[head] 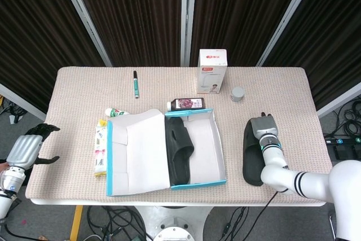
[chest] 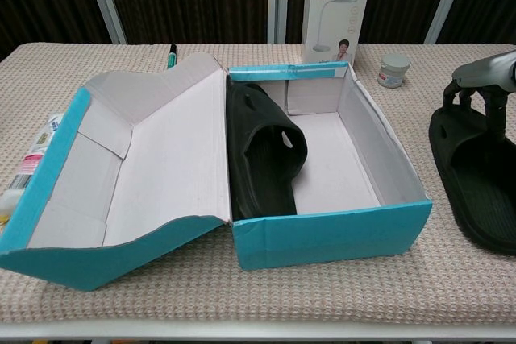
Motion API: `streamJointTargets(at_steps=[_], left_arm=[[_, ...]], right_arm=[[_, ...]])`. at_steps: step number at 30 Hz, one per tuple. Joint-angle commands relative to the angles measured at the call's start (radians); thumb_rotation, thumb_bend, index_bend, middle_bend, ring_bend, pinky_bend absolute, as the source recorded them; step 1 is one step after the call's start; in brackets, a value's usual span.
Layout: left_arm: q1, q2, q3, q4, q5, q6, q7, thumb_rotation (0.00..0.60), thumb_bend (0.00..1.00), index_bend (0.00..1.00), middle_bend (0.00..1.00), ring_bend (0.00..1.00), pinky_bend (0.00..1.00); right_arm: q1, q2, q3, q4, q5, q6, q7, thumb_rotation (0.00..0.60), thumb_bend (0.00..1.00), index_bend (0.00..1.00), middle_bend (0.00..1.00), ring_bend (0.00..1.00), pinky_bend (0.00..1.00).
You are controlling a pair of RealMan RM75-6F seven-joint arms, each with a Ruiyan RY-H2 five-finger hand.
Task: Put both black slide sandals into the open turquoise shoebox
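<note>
My right hand rests on the toe end of the second sandal, fingers curled down on its strap; I cannot tell if they really grip it. This sandal lies on the table right of the shoebox. The first sandal is inside the box. My left hand hangs off the table's left edge, fingers apart, holding nothing.

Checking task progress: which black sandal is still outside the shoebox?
The sandal on the table under the right hand; the other sandal already lies inside the turquoise shoebox.
</note>
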Motion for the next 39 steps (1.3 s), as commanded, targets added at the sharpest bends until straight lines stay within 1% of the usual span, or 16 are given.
streamJointTargets(at_steps=[1, 8, 12, 16, 19, 22, 25, 27, 31, 34, 37, 39], left_arm=[[-0.001, 0.001, 0.000, -0.001, 0.000, -0.001, 0.001, 0.600, 0.14, 0.22, 0.19, 0.12, 0.20], [-0.004, 0.002, 0.000, -0.007, -0.003, -0.007, 0.006, 0.600, 0.14, 0.22, 0.19, 0.12, 0.20], [-0.006, 0.002, 0.001, -0.011, -0.003, -0.009, 0.010, 0.600, 0.14, 0.22, 0.19, 0.12, 0.20], [-0.010, 0.002, 0.000, -0.019, -0.004, -0.012, 0.021, 0.600, 0.14, 0.22, 0.19, 0.12, 0.20], [-0.015, 0.003, -0.004, -0.032, -0.006, -0.016, 0.029, 0.600, 0.14, 0.22, 0.19, 0.12, 0.20], [-0.019, 0.003, -0.007, -0.043, -0.009, -0.018, 0.038, 0.600, 0.14, 0.22, 0.19, 0.12, 0.20], [-0.025, 0.004, -0.012, -0.057, -0.016, -0.024, 0.053, 0.600, 0.14, 0.22, 0.19, 0.12, 0.20], [-0.028, 0.006, -0.015, -0.066, -0.021, -0.027, 0.061, 0.600, 0.14, 0.22, 0.19, 0.12, 0.20], [-0.033, 0.015, -0.020, -0.090, -0.029, -0.029, 0.083, 0.600, 0.14, 0.22, 0.19, 0.12, 0.20], [-0.033, 0.022, -0.024, -0.106, -0.033, -0.024, 0.096, 0.600, 0.14, 0.22, 0.19, 0.12, 0.20], [-0.031, 0.028, -0.030, -0.118, -0.040, -0.014, 0.105, 0.600, 0.14, 0.22, 0.19, 0.12, 0.20], [-0.029, 0.030, -0.033, -0.123, -0.045, -0.010, 0.110, 0.600, 0.14, 0.22, 0.19, 0.12, 0.20]], right_arm=[[-0.009, -0.003, 0.008, 0.001, -0.018, 0.016, 0.005, 0.600, 0.02, 0.35, 0.41, 0.09, 0.17], [-0.038, 0.002, 0.027, -0.007, -0.079, 0.053, 0.025, 0.600, 0.03, 0.43, 0.46, 0.13, 0.19], [-0.053, 0.035, 0.045, -0.037, -0.110, 0.055, 0.046, 0.600, 0.03, 0.43, 0.47, 0.15, 0.20], [-0.074, 0.120, 0.076, -0.109, -0.159, 0.053, 0.100, 0.600, 0.03, 0.43, 0.47, 0.15, 0.20], [-0.095, 0.215, 0.106, -0.172, -0.205, 0.033, 0.162, 0.600, 0.03, 0.44, 0.47, 0.15, 0.20], [-0.117, 0.294, 0.135, -0.212, -0.249, -0.001, 0.227, 0.600, 0.03, 0.44, 0.47, 0.15, 0.20], [-0.147, 0.382, 0.185, -0.243, -0.320, -0.081, 0.335, 0.600, 0.03, 0.44, 0.47, 0.15, 0.20], [-0.172, 0.425, 0.220, -0.256, -0.371, -0.143, 0.416, 0.600, 0.03, 0.45, 0.48, 0.16, 0.20], [-0.254, 0.486, 0.314, -0.261, -0.537, -0.258, 0.622, 0.600, 0.03, 0.45, 0.49, 0.17, 0.20], [-0.303, 0.489, 0.377, -0.249, -0.657, -0.301, 0.745, 0.600, 0.03, 0.46, 0.50, 0.18, 0.20], [-0.359, 0.457, 0.446, -0.231, -0.808, -0.337, 0.894, 0.600, 0.03, 0.47, 0.50, 0.18, 0.20], [-0.396, 0.418, 0.493, -0.215, -0.920, -0.343, 1.010, 0.600, 0.03, 0.47, 0.50, 0.18, 0.20]])
